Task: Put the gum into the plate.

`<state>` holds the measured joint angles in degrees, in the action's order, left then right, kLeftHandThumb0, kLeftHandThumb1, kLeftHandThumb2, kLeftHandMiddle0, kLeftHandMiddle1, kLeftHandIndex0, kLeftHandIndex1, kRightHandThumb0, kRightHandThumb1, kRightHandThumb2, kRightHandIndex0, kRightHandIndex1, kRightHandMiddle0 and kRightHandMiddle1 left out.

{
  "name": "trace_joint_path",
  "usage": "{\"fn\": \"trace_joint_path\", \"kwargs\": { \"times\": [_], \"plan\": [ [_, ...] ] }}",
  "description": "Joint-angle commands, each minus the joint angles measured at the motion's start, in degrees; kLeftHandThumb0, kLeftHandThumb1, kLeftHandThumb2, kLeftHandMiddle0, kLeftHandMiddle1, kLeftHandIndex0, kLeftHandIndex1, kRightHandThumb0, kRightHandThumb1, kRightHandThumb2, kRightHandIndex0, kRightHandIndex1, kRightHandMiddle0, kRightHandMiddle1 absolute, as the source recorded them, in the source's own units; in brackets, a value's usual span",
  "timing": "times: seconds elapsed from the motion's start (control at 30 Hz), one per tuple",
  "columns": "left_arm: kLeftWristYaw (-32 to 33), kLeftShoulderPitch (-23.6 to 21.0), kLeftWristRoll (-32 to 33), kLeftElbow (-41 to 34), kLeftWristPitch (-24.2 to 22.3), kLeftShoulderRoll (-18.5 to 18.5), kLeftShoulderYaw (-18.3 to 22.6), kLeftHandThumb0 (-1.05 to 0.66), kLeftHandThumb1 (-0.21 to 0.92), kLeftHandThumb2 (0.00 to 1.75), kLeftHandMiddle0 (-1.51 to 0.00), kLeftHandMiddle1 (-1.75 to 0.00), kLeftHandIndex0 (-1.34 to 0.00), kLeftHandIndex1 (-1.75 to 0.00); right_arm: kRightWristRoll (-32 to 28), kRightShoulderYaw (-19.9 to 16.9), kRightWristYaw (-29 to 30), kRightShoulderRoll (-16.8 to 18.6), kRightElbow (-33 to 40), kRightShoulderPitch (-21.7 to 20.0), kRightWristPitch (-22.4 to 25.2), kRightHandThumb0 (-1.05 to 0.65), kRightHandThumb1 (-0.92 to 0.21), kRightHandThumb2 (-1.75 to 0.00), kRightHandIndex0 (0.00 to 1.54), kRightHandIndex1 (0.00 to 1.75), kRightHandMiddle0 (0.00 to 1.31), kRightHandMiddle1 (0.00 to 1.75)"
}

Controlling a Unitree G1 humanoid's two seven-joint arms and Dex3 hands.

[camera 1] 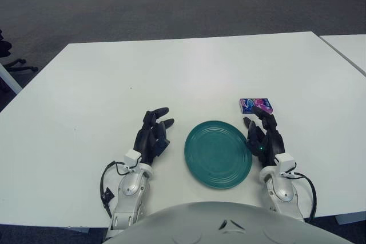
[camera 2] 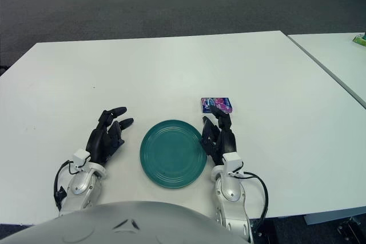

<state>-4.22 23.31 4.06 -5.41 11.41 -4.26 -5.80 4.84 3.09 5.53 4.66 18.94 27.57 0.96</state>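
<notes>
While the gum (camera 1: pixel 255 105) lies flat on the white tabletop (camera 1: pixel 189 67), just beyond and to the right of the teal plate (camera 1: pixel 218 154), the left eye view shows the right hand (camera 1: pixel 264 135) beside the plate's right edge, its dark fingertips reaching up to the pack's near edge. Its fingers look loosely extended and hold nothing; whether they touch the pack cannot be told. The plate holds nothing. By my reading, the reach for the gum is the step in hand: the next move calls for the hand to go a little farther forward, close over the thin pack, lift it and carry it left over the plate's rim.

From the right eye view, the left hand (camera 2: pixel 106 136) shows to the left of the plate, fingers spread and relaxed, holding nothing. A second tabletop (camera 2: pixel 337 55) stands to the right with a small green thing (camera 2: pixel 359 40) at its far edge. Grey carpet floor (camera 2: pixel 143 4) lies beyond. Nothing stands between pack and plate; the likely difficulty is that the flat pack gives little to grip.
</notes>
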Motion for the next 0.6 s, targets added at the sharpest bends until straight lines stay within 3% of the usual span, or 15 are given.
{"fn": "trace_joint_path", "kwargs": {
  "times": [0.0,0.23,0.4,0.57],
  "plan": [
    [0.1,-1.0,-0.1,0.5,-0.2,0.2,0.1,-0.85,0.92,0.83,-0.36,-0.87,-0.09,-1.12,4.7,-1.7,1.5,-3.1,3.2,-1.8,-0.9,-0.63,-0.92,-0.85,0.45,0.0,0.0,0.74],
    [0.0,-1.6,-0.5,1.3,0.1,0.5,0.1,-0.84,0.92,0.83,-0.35,-0.86,-0.09,-1.12,24.9,-7.5,6.7,-15.3,5.6,-12.0,-8.7,-0.72,-0.92,-0.73,0.46,0.01,0.0,0.85],
    [-0.2,-2.0,-0.5,1.8,0.4,0.6,0.0,-0.83,0.92,0.82,-0.35,-0.85,-0.1,-1.12,33.3,-7.6,10.0,-20.2,2.0,-16.6,-10.9,-0.75,-0.92,-0.66,0.47,0.02,0.0,0.85],
    [-0.2,-2.3,-0.6,2.1,0.6,0.7,-0.1,-0.82,0.92,0.81,-0.36,-0.84,-0.12,-1.1,44.0,-4.9,11.8,-24.9,-3.5,-22.3,-8.3,-0.74,-0.92,-0.56,0.46,0.01,0.0,0.81]
  ]
}}
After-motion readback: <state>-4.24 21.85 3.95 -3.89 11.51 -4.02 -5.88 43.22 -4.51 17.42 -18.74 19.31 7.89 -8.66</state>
